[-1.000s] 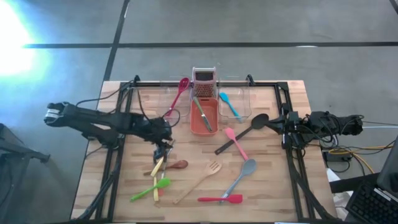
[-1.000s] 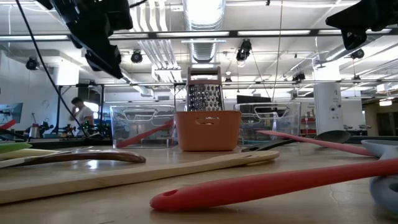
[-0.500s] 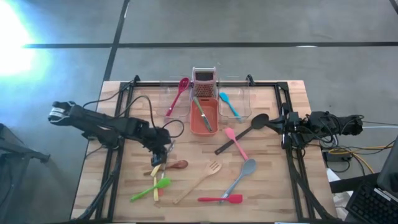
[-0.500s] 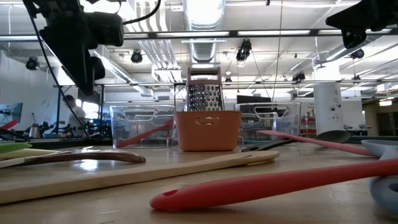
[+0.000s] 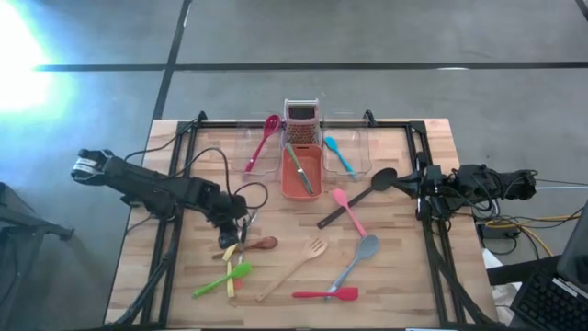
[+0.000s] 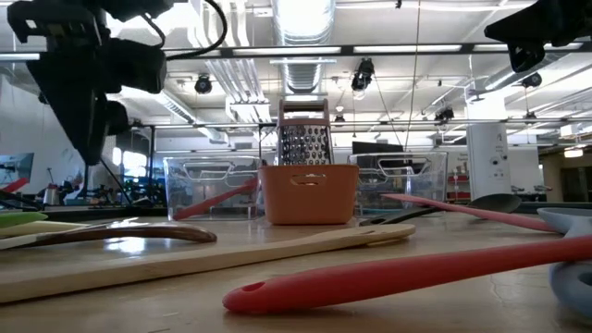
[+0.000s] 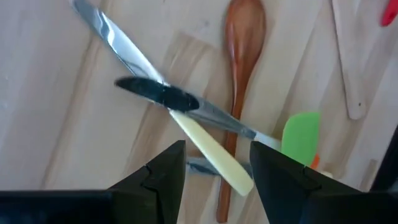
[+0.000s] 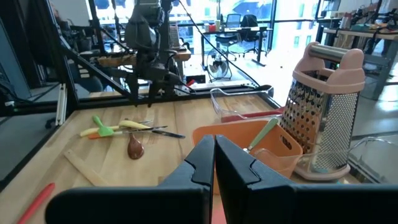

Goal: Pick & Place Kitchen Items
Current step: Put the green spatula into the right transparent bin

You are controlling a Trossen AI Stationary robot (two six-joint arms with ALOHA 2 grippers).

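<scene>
**Left gripper lines up over the yellow-handled knife**

The left gripper (image 5: 230,235) hangs above the left-front part of the table (image 5: 404,276), its fingers (image 7: 163,180) spread moderately wide with nothing between them. In the left wrist view they straddle the pale handle of a yellow-handled knife (image 7: 186,127), which lies flat on the wood and crosses a wooden spoon (image 7: 239,68); a green spatula (image 7: 300,134) sits just beside both. The jaws stand either side of the handle, which looks like a deliberate line-up for a pinch across its narrow width, so I judge the step in hand to be the reach for this knife. Because the knife rests on the spoon, a descent may nudge both.

The right gripper (image 8: 214,163) waits at the right edge of the table, its fingers pressed together and empty, out of the way of the work.

Some utensils already stand sorted at the back: a red spoon (image 5: 265,138) in a clear tub (image 5: 241,145), a blue spatula (image 5: 337,154) in another clear tub (image 5: 360,147), and more in the orange tub (image 5: 287,188) in front of the box grater (image 5: 301,118). Loose on the table are the pink spatula (image 5: 347,210), black ladle (image 5: 363,193), grey ladle (image 5: 358,259), wooden fork (image 5: 299,268) and red spatula (image 5: 328,294), some of them crossing one another, so much of the task remains.
</scene>
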